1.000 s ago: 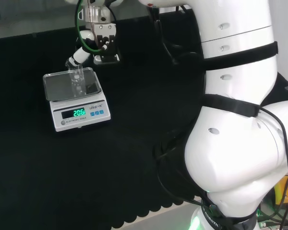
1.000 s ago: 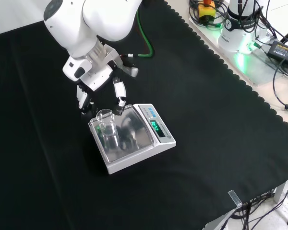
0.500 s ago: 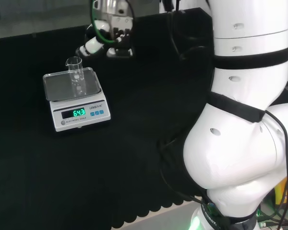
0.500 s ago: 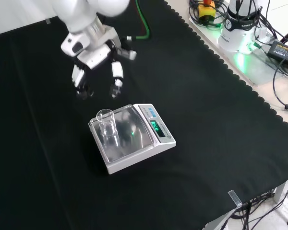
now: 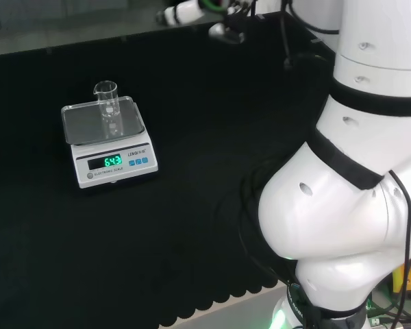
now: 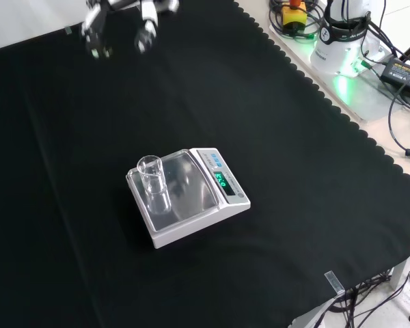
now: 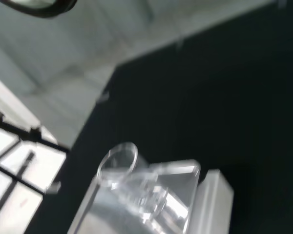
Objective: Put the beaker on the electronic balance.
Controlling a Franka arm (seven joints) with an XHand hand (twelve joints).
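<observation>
On the black-clothed desk point(image 6: 314, 205), a clear beaker point(image 6: 152, 182) stands upright on the electronic balance point(image 6: 191, 205); the hand point(image 6: 116, 20), fingers released, hangs well apart.

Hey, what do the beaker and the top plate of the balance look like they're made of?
Beaker: clear glass or plastic; the pan shows straight through its wall, so which one stays open. Balance pan: looks like brushed or polished metal, grey and reflective. Balance housing: apparently matte white plastic.
</observation>
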